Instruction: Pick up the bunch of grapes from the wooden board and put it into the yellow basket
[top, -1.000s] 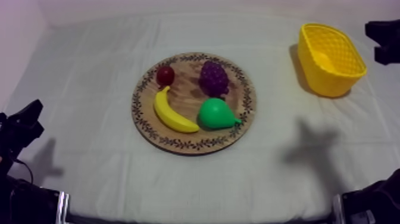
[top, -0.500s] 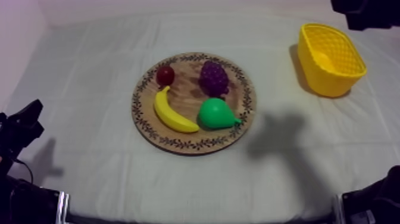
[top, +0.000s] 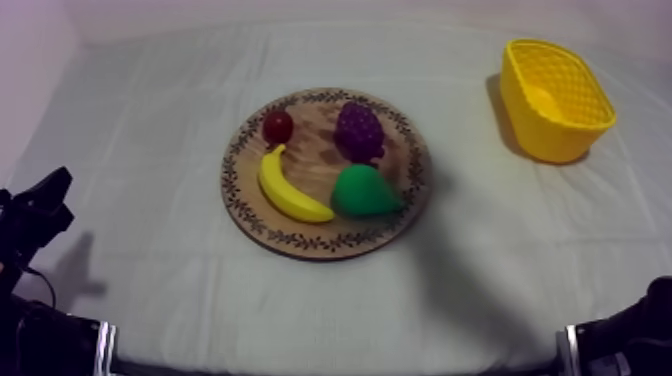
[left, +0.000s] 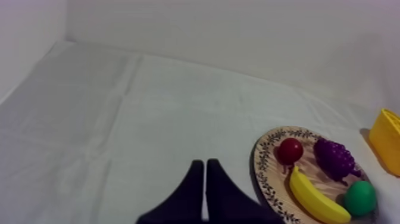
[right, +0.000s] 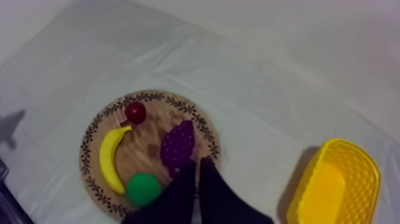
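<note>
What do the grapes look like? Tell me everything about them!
The bunch of grapes is dark purple and bumpy, made of many little round knobs, and looks like toy plastic. One end is wide and the other narrow. It lies on the wooden board, at its far side, apart from the small red fruit and just behind the green pear; whether it touches the pear cannot be told. Nothing grips it; the right gripper, shut, hangs above the board.
</note>
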